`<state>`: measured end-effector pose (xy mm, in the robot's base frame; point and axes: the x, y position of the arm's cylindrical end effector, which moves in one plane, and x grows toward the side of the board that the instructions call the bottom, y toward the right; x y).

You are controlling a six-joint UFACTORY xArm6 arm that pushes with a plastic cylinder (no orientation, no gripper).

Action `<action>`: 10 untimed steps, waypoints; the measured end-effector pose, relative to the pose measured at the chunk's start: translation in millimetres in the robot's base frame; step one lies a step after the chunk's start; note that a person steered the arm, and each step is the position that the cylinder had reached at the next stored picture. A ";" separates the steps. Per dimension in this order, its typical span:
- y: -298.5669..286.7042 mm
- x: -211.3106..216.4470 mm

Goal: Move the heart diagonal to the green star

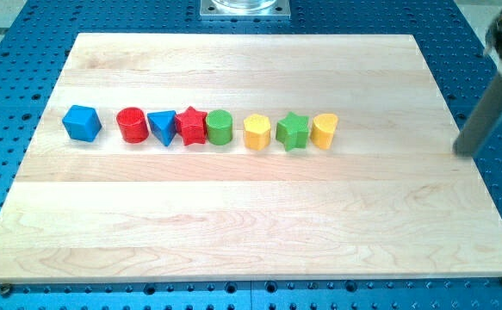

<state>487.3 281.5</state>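
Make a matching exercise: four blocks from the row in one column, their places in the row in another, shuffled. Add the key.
Blocks:
1. blue cube
2. red star
3. green star
4. yellow heart

Places:
A. between the two yellow blocks
B. the row's end at the view's right
C. alone at the view's left, a gap beside it
D. between the blue triangle and the green cylinder

Pairs: 1-C, 2-D, 3-A, 4-B

My tip stands just inside the board's edge at the view's right, away from every block.

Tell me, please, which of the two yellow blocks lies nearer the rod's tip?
The yellow heart, at the row's right end beside the green star; the other yellow block sits left of the star, farther from my tip.
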 end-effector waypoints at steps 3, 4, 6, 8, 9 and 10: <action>-215.7 -49.8; -202.3 -105.3; -165.9 -137.8; -168.7 -137.8; -142.7 -117.4; -129.1 -88.3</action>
<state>399.0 152.4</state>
